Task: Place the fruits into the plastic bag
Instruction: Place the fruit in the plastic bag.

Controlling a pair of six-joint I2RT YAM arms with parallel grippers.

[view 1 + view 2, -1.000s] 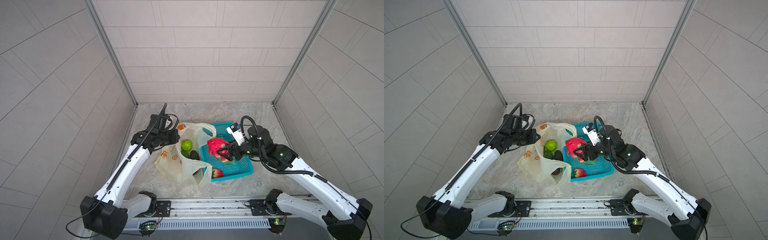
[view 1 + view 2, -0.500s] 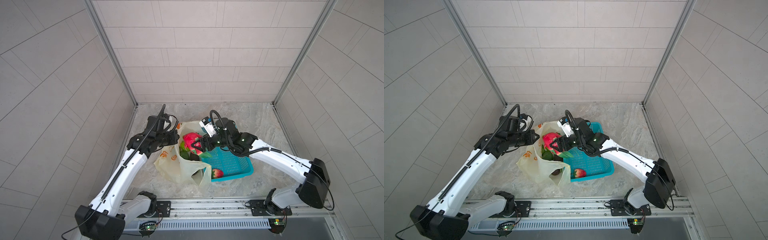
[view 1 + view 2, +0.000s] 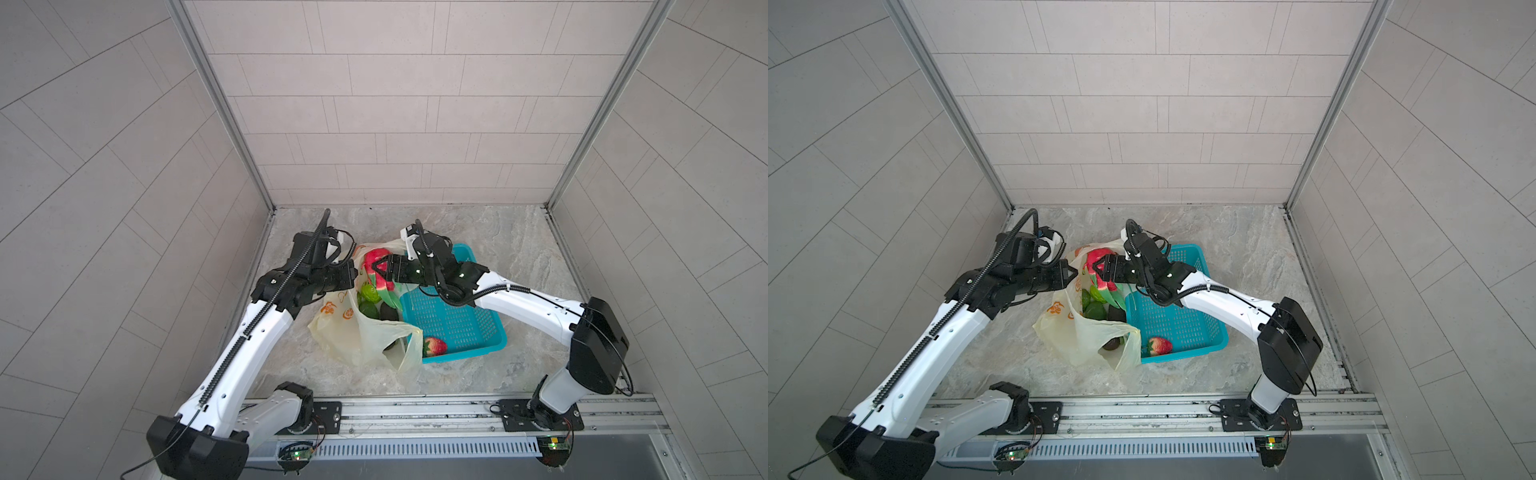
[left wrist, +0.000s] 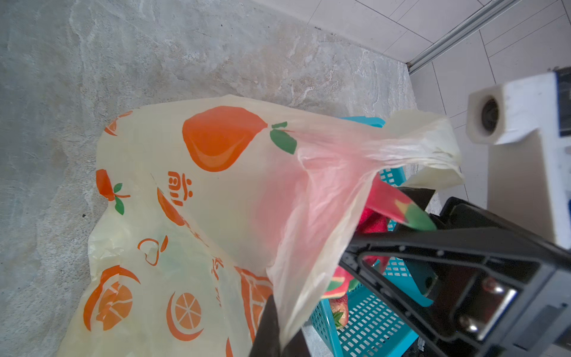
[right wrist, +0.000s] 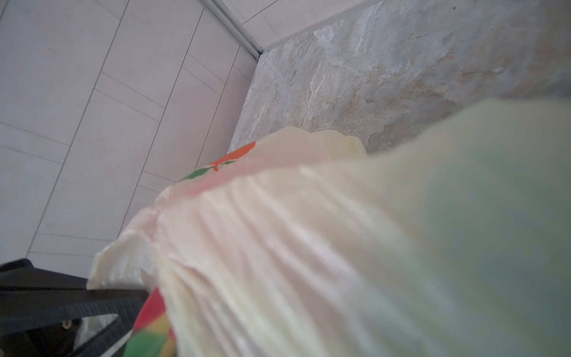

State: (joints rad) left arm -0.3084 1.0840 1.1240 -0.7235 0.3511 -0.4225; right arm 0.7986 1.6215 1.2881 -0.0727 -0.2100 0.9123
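Observation:
The cream-yellow plastic bag (image 3: 357,336) (image 3: 1084,336) lies on the stone floor, its mouth held up. My left gripper (image 3: 353,276) (image 4: 278,333) is shut on the bag's rim. My right gripper (image 3: 379,272) (image 3: 1100,270) is shut on the pink-red dragon fruit (image 3: 374,257) (image 4: 386,197) (image 5: 151,327) and holds it at the bag's mouth. Below it, a bumpy lime-green fruit (image 3: 369,292), a dark green piece (image 3: 368,309) and a darker piece (image 3: 388,313) lie inside the bag. A red strawberry (image 3: 434,345) (image 3: 1158,345) lies in the basket's near left corner.
A teal perforated basket (image 3: 457,328) (image 3: 1183,324) stands right of the bag, touching it, with my right arm reaching across it. Tiled walls close in the floor on the left, right and back. The arms' mounting rail (image 3: 415,411) runs along the front.
My right gripper has carried the dragon fruit leftward from above the basket to the bag's mouth. The left gripper keeps its hold on the bag's rim.

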